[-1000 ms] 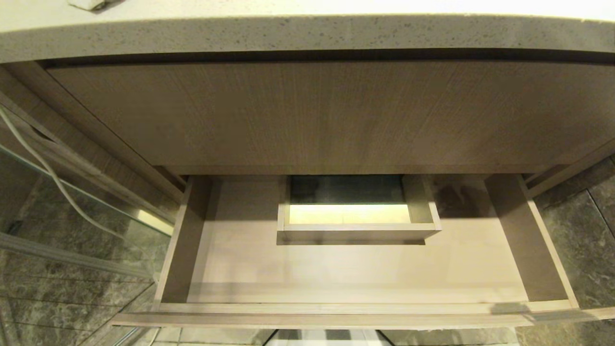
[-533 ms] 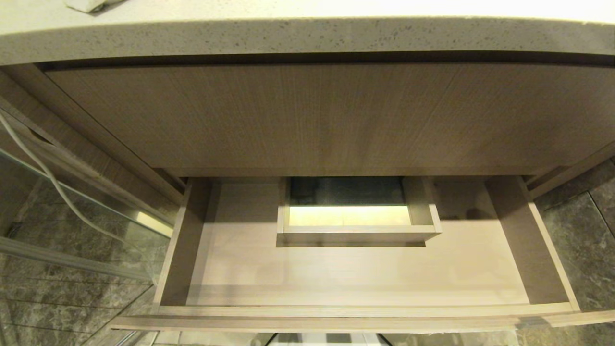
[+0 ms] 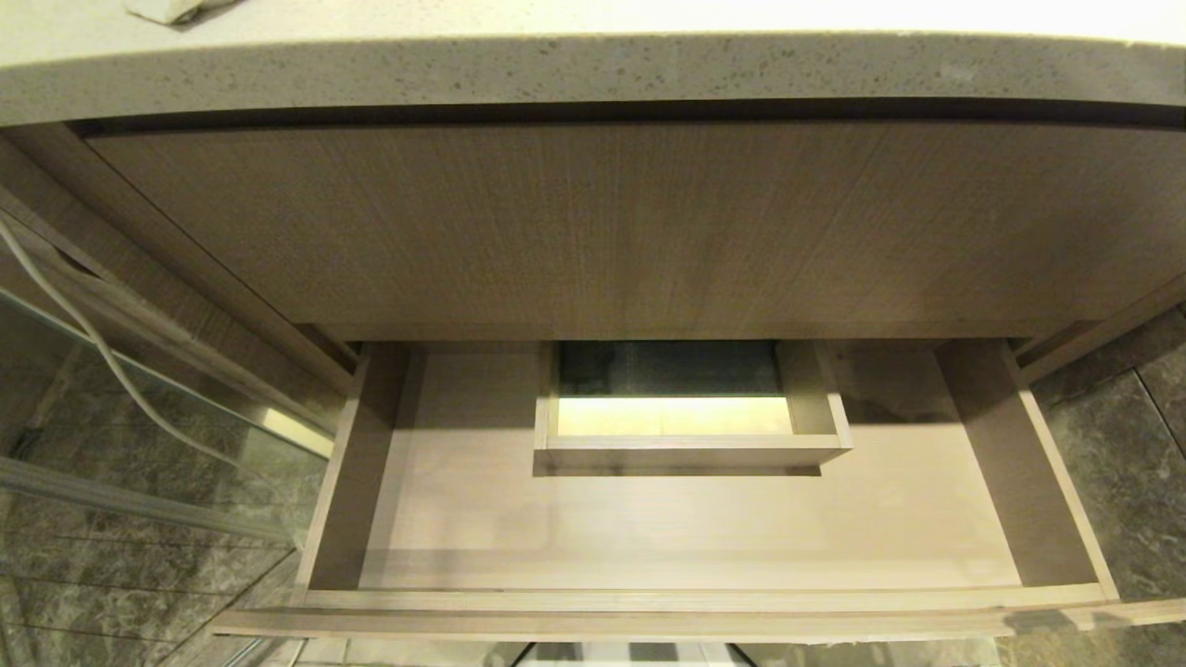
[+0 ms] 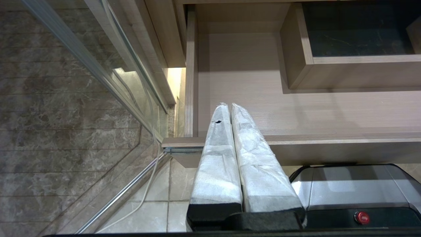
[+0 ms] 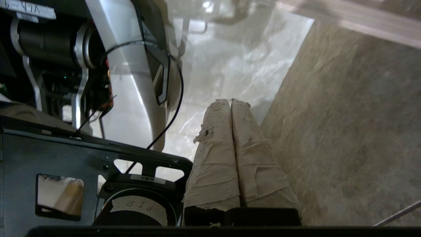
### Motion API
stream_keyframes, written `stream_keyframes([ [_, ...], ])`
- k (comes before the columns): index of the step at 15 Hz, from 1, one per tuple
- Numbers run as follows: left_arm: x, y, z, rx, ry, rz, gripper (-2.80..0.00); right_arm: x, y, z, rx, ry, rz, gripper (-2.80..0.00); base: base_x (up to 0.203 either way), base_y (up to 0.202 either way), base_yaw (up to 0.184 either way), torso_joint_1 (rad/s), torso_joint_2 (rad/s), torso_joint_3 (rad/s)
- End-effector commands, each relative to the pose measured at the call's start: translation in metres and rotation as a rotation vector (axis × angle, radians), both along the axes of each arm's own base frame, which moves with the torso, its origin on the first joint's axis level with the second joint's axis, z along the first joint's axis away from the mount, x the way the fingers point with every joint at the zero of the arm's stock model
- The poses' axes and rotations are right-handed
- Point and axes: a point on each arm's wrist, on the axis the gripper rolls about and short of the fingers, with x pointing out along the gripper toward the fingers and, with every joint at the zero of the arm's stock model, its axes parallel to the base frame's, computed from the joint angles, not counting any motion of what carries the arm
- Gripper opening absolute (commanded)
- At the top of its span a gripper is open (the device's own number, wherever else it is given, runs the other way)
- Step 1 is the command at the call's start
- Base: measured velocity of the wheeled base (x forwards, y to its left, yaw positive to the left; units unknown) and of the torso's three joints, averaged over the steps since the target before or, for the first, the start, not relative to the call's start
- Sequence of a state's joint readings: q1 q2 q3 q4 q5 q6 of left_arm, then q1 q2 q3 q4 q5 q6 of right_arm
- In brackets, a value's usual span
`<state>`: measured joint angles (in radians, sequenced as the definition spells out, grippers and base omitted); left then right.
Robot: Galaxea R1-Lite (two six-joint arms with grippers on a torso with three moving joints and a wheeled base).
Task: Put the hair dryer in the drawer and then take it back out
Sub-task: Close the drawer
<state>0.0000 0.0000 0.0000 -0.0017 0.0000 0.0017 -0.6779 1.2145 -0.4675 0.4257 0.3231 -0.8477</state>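
Observation:
The drawer (image 3: 649, 600) stands pulled out below me, wide, shallow and light wood-grain, with nothing lying on its floor (image 4: 250, 92). A boxed cutout (image 3: 690, 450) sits at its middle back (image 4: 345, 70). I cannot make out the hair dryer; only a small white scrap (image 3: 167, 8) shows on the counter's far left edge. In the left wrist view my left gripper (image 4: 227, 106) is shut and empty, hanging over the drawer's front left corner. My right gripper (image 5: 231, 101) is shut and empty, low beside my own base above pale floor. Neither arm shows in the head view.
A speckled stone countertop (image 3: 593, 74) overhangs a taller wood-grain panel (image 3: 630, 222) above the drawer. A glass panel (image 3: 139, 417) and a hanging white cord (image 3: 97, 347) stand at the left. Dark marble tiles (image 3: 1112, 445) lie at the right. My base (image 4: 355, 191) is in front of the drawer.
The whole head view has slipped down slightly. A shadow over the drawer's right back part and front right corner has shifted and changed shape. The drawer itself has not moved.

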Motion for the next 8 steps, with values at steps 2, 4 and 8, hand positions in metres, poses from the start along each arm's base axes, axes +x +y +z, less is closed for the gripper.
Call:
stream_keyframes([
  [2,0.000,0.000,0.000,0.000,0.000,0.000,-2.80,0.023,-0.021,-0.015,0.069,0.142,-0.013,-2.80,0.000,0.000,0.000,0.000,0.00,0.000],
  [4,0.000,0.000,0.000,0.000,0.000,0.000,-2.80,0.036,-0.033,-0.024,0.107,0.240,-0.023,-2.80,0.000,0.000,0.000,0.000,0.00,0.000],
  [8,0.000,0.000,0.000,0.000,0.000,0.000,-2.80,0.066,-0.061,-0.037,0.188,0.366,-0.028,-2.80,0.000,0.000,0.000,0.000,0.00,0.000],
])
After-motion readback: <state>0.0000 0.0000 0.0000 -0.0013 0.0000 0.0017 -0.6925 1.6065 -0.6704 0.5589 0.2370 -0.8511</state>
